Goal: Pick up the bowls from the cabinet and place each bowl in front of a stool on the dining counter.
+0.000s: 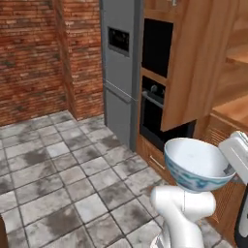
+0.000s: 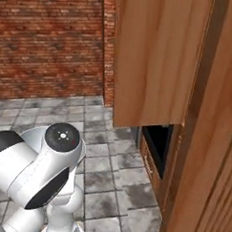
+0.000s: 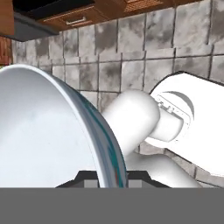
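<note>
My gripper (image 1: 228, 167) is shut on the rim of the glossy white bowl with the blue-patterned outside (image 1: 196, 164). It holds the bowl in the air, tilted, in front of the cabinet (image 1: 193, 63), whose door stands open. In the hand view the bowl (image 3: 48, 131) takes up the left half, its rim edge-on between my fingertips (image 3: 111, 181). The cabinet's plank shelves (image 1: 237, 109) show at the right edge, and its door (image 2: 158, 57) hangs close in the right base view. The stool and the dining counter are out of view.
A grey fridge (image 1: 118, 72) and a black built-in oven (image 1: 154, 109) stand left of the cabinet. Beyond them is a brick wall (image 1: 34, 53). Grey floor tiles (image 1: 58, 179) lie open to the left. Brown drawer fronts (image 3: 74, 19) run low along the wall.
</note>
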